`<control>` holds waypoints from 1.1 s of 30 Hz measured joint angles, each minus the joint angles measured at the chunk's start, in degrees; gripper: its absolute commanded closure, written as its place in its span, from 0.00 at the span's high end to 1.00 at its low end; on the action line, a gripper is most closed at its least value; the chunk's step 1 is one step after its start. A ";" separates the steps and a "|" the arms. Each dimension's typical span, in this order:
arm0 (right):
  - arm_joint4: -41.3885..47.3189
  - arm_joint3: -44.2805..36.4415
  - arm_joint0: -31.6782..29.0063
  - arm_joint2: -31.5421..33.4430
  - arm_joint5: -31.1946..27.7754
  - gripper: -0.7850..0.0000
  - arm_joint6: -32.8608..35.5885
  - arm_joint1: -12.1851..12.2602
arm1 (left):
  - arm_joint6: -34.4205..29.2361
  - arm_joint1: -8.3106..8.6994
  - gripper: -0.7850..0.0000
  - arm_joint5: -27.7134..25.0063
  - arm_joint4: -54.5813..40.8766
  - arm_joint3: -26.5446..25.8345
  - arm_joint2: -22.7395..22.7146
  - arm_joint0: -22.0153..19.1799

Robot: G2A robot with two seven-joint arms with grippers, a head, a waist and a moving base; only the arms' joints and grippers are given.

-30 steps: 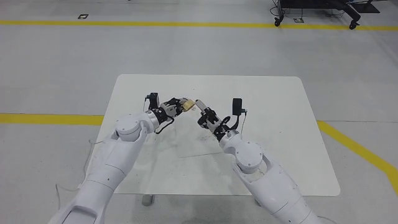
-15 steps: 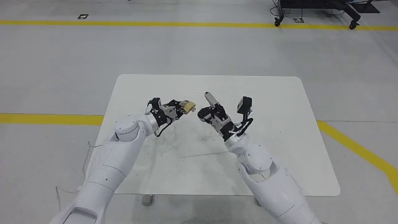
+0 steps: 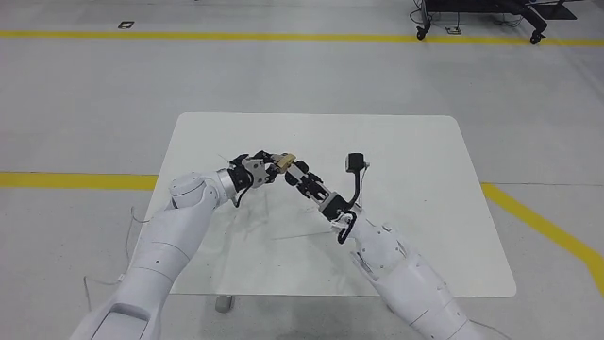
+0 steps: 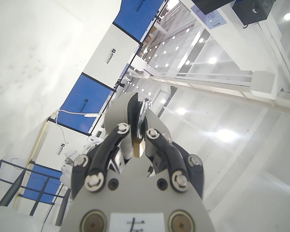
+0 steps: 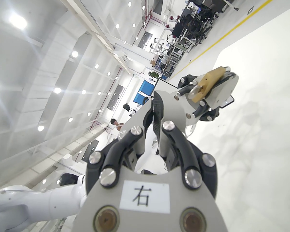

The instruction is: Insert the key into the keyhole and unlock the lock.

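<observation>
Above the far half of the white counter (image 3: 415, 151), a little left of its middle, two arms angled toward each other. In the left pincer (image 3: 270, 164), a small brass lock (image 3: 284, 161), pinched between the two fingers and held up off the counter, not touching it. From the right wrist, brass body lying along the inner face of one pale finger of that pincer. At the end of the lock turned toward the other arm, a silvery metal part (image 5: 195, 90); key or shackle, cannot tell. From the left wrist, the same brass body edge-on low between the fingers, with the silvery part running on between the black pads (image 4: 133, 108).

Facing it, the right pincer (image 3: 294, 176) pressed together, ribbed pads flat against each other. Cannot tell about any key between them. Tip aimed toward the lock. From above, tip just beside the lock, on the side nearer the robot and toward its right; touching or not, cannot tell from there. From the right wrist, a visible gap between tip and silvery part: near, but apart
</observation>
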 measured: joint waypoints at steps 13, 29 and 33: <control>0.19 2.46 1.43 -0.45 5.32 0.00 -0.31 -0.73 | -3.03 -0.15 0.00 -0.75 0.90 1.42 0.95 -0.94; 3.16 3.13 1.74 0.65 6.44 0.00 0.58 -1.25 | -3.87 -0.15 0.00 -1.57 1.26 1.88 1.05 -1.24; 4.54 2.11 1.35 1.29 5.16 0.00 0.41 -1.33 | -3.90 -0.13 0.00 -1.92 1.28 1.79 0.91 -1.21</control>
